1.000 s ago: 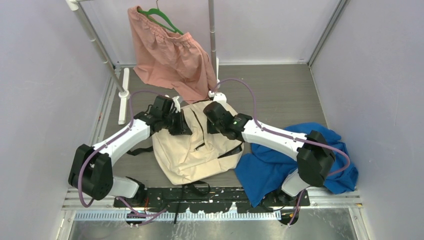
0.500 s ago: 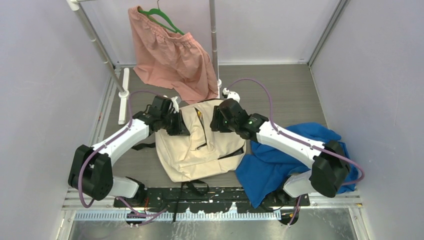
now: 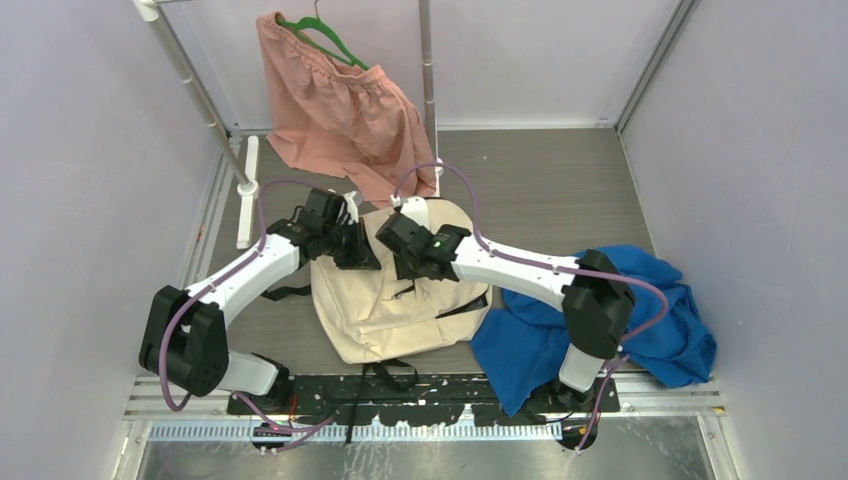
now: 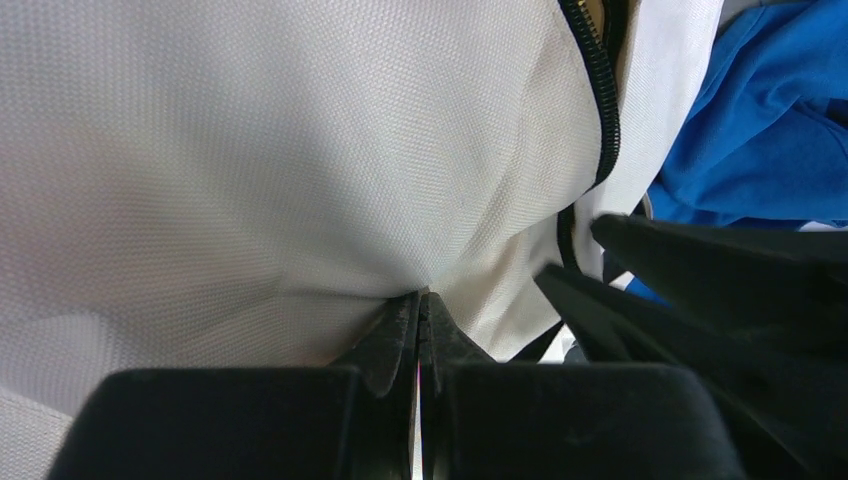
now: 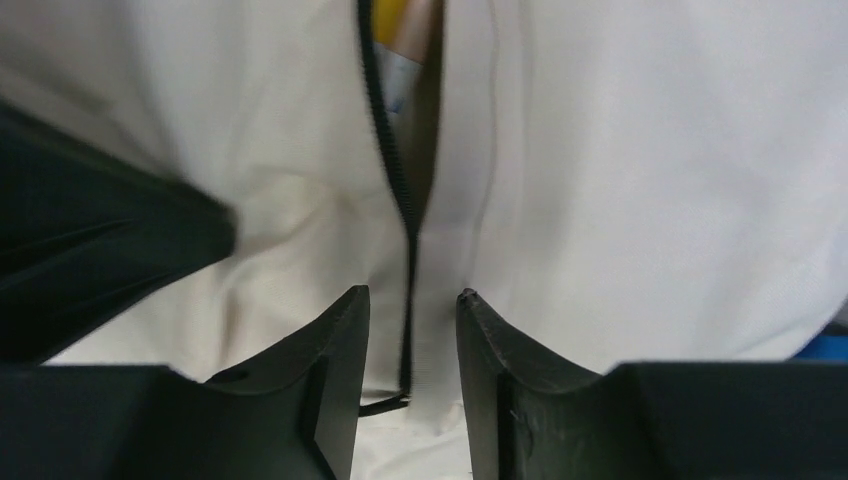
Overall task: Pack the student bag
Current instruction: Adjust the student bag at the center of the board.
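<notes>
The cream student bag (image 3: 390, 300) lies between the two arms, its black zipper (image 5: 392, 170) partly open at the top. Something yellow shows inside the opening. My left gripper (image 3: 360, 247) is shut, pinching a fold of the bag's fabric (image 4: 250, 150) at its upper left edge, and the cloth is drawn taut to the tips (image 4: 420, 296). My right gripper (image 3: 400, 262) hovers just right of it. Its jaws (image 5: 411, 295) stand open astride the closed end of the zipper line, with a thin black strand lying between them, and they hold nothing.
A blue cloth (image 3: 640, 320) is heaped to the right of the bag, under the right arm. A pink garment (image 3: 340, 110) hangs from a green hanger (image 3: 320, 35) on the rack (image 3: 190, 80) just behind the bag. Black straps trail from the bag's near end (image 3: 395, 375).
My right gripper has opened and moved left across the bag's top, closer to the left gripper. The left gripper keeps its pinch on the fabric.
</notes>
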